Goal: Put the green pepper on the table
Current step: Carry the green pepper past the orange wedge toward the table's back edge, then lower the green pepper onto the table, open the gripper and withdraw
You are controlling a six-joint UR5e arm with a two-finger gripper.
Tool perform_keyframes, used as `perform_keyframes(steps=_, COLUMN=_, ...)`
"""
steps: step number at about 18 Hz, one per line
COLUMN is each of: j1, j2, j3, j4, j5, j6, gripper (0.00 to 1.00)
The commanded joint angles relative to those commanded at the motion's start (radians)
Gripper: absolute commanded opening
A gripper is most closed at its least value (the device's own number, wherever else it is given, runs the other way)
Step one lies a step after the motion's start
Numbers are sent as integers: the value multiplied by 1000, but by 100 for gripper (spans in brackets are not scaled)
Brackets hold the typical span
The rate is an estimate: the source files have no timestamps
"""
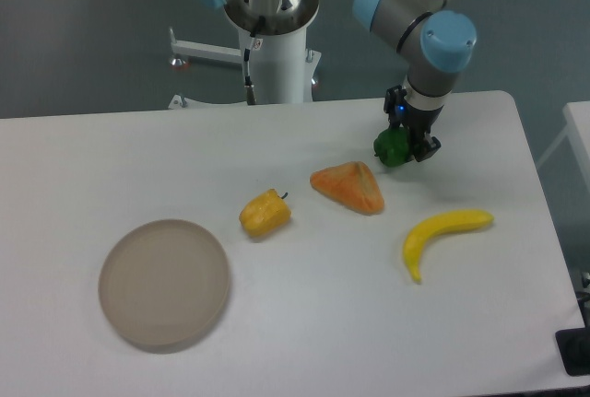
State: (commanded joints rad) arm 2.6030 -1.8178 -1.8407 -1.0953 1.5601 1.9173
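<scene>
Single arm, fixed overhead-angled view. The black two-finger gripper (406, 142) is closed around the small, glossy, dark green toy bell pepper (391, 147); the pepper bulges out on the left side of the fingers and hangs below the wrist.

Landmark for positions: the orange, wedge-shaped toy food piece (348, 186) at mid-table. The held pepper sits just beyond the wedge's far right corner, close to it but apart from it. Whether the pepper's underside touches the large white matte tabletop (277, 323) cannot be told from this angle; no clear gap and no clear contact shadow.

Key relation for the coming move: the pepper is directly at the fingertips, so the target is not sideways but straight down, onto the bare patch of table beneath it. That patch lies behind and right of the wedge. The pepper is roughly round, no useful long axis to align.

Other items relative to the wedge: the yellow curved toy banana (442, 235) is near it, to the front right; the small yellow toy pepper with dark stem (265, 214) is to the left and slightly forward; the round beige-grey plate (164, 282) is well away to the front left.

Judgement: carry phase about done, release step pending. Lower until seated, then open the fingers. Risk: the lumpy pepper may roll toward the wedge on release.
</scene>
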Motion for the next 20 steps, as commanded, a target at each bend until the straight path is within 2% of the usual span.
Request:
perform_keyframes(steps=1, j1=8, j2=0, j3=-3, j4=-2, j5=-6, j6=2, gripper=46)
perform_keyframes(steps=2, j1=11, j2=2, j3=-3, j4=-3, j5=-6, j6=0, gripper=79)
perform_keyframes(steps=3, j1=12, j2=2, j3=-3, j4=-3, j5=-9, j6=0, gripper=100)
perform_keyframes(steps=6, j1=8, j2=5, j3=1, j4=-3, j5=-12, j6=-14, gripper=100)
perform_keyframes(steps=10, j1=-9, j2=0, j3=92, j4=-20, j5=-52, j6=-119, gripper=100)
perform_keyframes(steps=14, j1=-38, j2=-47, j3=253, j4=-142, j5=-60, j6=-202, gripper=100)
perform_keyframes(steps=15, j1=-66, j2=-82, j3=326, j4=-196, j5=-54, j6=-246, gripper=100)
perform_keyframes(steps=16, j1=-86, j2=-110, j3=371, j4=-222, j5=-52, j6=-282, gripper=100)
perform_keyframes(steps=18, j1=-138, j2=-178, j3=470, j4=-239, j5=-34, j6=-386, gripper=100)
perform_keyframes(steps=20, j1=-202, j2=-236, j3=537, j4=-238, j5=38, j6=-420, gripper=100)
